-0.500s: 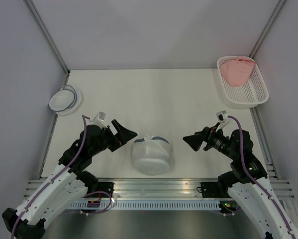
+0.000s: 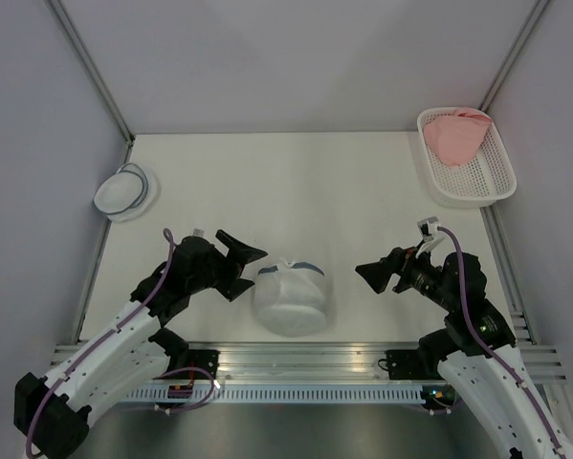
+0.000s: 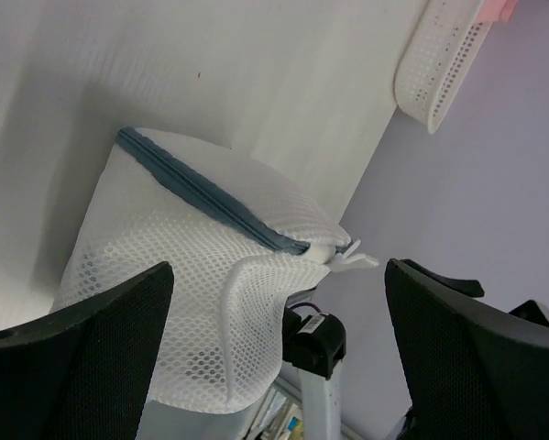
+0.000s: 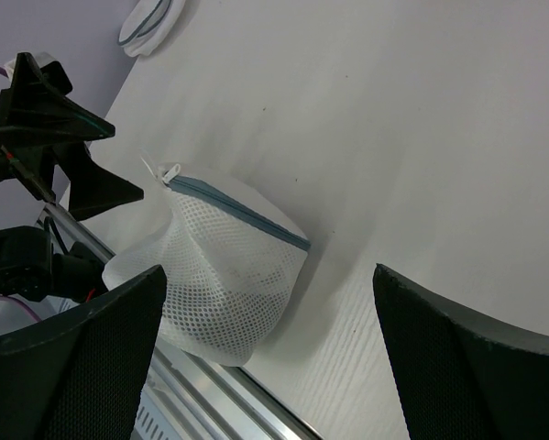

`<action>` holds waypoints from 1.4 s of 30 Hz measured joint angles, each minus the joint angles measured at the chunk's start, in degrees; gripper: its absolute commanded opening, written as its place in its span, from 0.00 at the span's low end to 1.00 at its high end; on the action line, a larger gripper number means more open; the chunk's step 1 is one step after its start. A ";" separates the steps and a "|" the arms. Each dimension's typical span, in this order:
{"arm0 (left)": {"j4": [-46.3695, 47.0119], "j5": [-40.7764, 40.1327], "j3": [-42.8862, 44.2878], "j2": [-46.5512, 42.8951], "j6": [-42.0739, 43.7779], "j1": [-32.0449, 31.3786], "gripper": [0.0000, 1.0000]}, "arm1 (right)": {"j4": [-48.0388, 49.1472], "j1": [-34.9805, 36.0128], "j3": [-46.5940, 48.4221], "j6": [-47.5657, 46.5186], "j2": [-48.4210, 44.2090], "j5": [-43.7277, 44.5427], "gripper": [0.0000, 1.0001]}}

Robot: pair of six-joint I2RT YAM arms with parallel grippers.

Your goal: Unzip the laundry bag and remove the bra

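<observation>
White table (image 2: 363,182), laundry bag (image 2: 291,298) between low, inward-pointing left tool (image 2: 248,273) and right tool (image 2: 370,274), both gaping, empty.

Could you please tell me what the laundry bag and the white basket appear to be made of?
Laundry bag: soft white mesh fabric, probably synthetic, judging by its open holes and sagging folds; the zipper tape is matte grey-blue. Basket: apparently rigid white plastic, given its even perforated walls.

white mesh laundry bag (image 2: 291,301) — grey-blue zipper (image 3: 201,194)
</observation>
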 measured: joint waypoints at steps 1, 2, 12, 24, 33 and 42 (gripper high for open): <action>0.72 0.15 -0.42 0.98 -1.40 0.00 1.00 | -0.15 0.00 0.00 -0.15 -0.02 0.20 0.98; 1.60 0.57 -0.83 2.34 -2.71 0.13 1.00 | -0.35 0.00 0.00 -0.20 -0.09 0.52 0.98; 13.53 8.20 -2.27 17.66 -10.29 1.92 0.91 | -1.79 0.00 0.00 -0.85 -1.70 2.58 0.98; 33.16 18.34 -3.48 30.99 -12.04 3.50 0.02 | -2.80 0.00 0.00 -1.07 -2.45 3.96 0.98; 46.71 21.31 -5.18 29.99 -11.72 3.50 0.02 | -2.86 0.00 0.00 -1.07 -0.50 4.11 0.98; 71.25 20.00 -3.08 28.89 -5.84 4.92 0.02 | -4.07 0.00 2.19 -1.66 3.39 6.05 0.98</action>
